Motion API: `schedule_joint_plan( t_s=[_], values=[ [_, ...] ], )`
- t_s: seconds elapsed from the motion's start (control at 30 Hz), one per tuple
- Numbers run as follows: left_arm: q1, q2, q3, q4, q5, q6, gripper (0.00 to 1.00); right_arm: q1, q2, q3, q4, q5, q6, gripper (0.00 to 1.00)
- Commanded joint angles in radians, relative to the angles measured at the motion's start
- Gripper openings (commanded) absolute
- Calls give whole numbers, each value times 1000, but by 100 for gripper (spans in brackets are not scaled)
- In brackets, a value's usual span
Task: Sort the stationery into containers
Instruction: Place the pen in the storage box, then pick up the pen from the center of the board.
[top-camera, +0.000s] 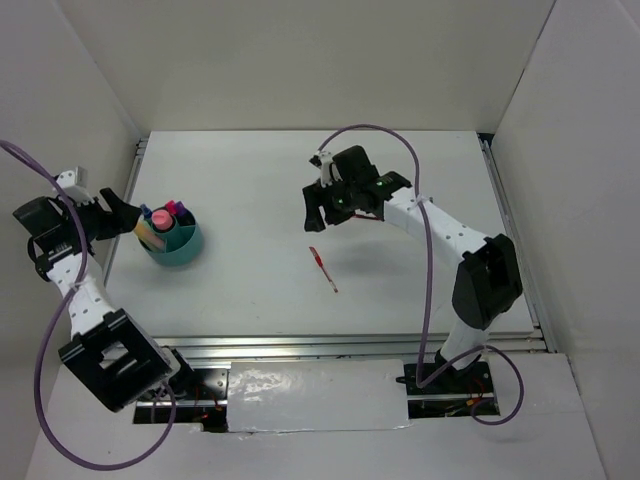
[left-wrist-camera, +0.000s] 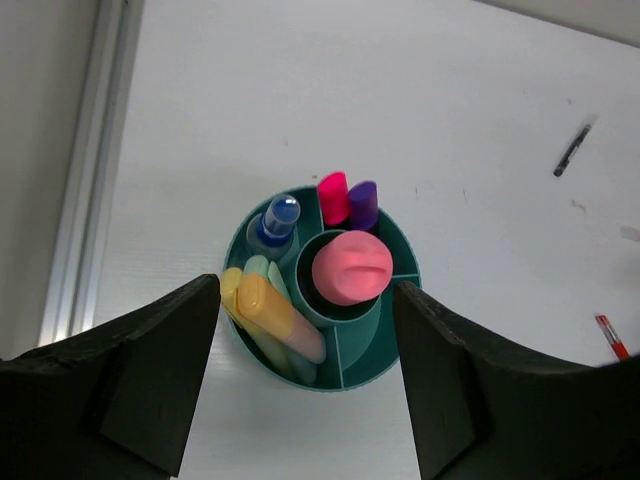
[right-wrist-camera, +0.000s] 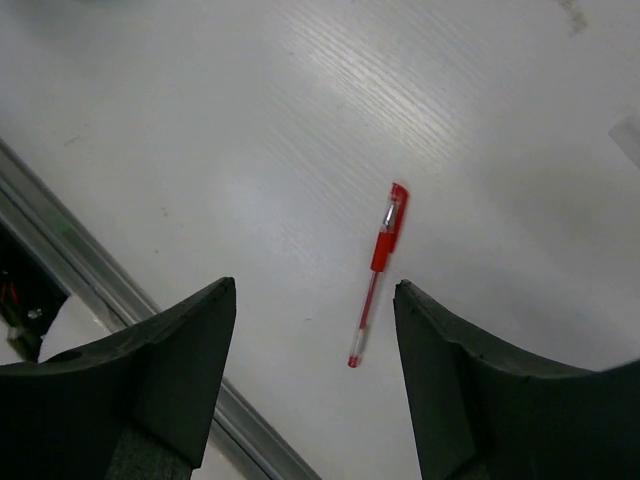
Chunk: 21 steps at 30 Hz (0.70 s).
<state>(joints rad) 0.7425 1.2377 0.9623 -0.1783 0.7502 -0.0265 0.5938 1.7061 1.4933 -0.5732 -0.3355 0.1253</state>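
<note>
Red pen (top-camera: 323, 269) just nearward of our right hand (top-camera: 322, 214), spread apart | long axis slanting toward table (top-camera: 250, 170) near edge | our left hand (top-camera: 128, 214), also apart, well off by teal cup (top-camera: 186, 257)

1. White shells, black joint housings on left arm (top-camera: 85, 300) and right arm (top-camera: 445, 230).
2. Thin purple cables (top-camera: 365, 127) looping beside each.
3. Matte black, wedge-shaped fingers (left-wrist-camera: 130, 380).
4. Small green lights (top-camera: 383, 183) near right wrist.

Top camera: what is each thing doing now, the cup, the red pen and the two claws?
Teal cup, upright, markers inside.
Red pen, lying flat, not held.
Left gripper, open, empty, above the cup.
Right gripper, open, empty, above the red pen.
</note>
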Motion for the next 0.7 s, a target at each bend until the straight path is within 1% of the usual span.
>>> schedule_joint_plan(
  t_s=[0.0,0.17,0.33,0.43,0.5,0.67],
  values=[
    [-18,-70,55,60,-54,57,82,20,59,-8,-66,101,-35,70],
    [-25,-109,58,75,-173,57,82,47,156,-7,-102,159,-49,62],
    [-23,-171,38,138,-209,36,83,64,245,-27,-116,262,-72,58],
    [-26,-190,44,137,-178,36,87,64,268,-50,-102,308,-81,58],
    [-23,-178,53,117,-129,36,89,66,279,-64,-97,325,-82,58],
    [-17,-127,90,27,23,51,85,64,300,-99,-86,332,-92,60]
  ],
)
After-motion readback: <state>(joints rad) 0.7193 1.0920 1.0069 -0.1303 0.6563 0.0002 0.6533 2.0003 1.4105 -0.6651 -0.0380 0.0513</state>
